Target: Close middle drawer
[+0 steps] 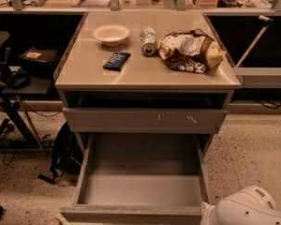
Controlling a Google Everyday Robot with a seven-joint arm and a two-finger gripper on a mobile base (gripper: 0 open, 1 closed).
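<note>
Beside middle drawer (140, 187), near floor (253, 149): claw (207, 215)

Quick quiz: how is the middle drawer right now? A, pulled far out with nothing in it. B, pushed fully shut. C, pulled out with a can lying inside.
A: the middle drawer is pulled far out, its grey inside bare; the gripper is low at its front right corner.

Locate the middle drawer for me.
In the camera view, the middle drawer sits pulled open at bottom centre, below the scratched drawer front, with the end effector at its front right corner.
</note>
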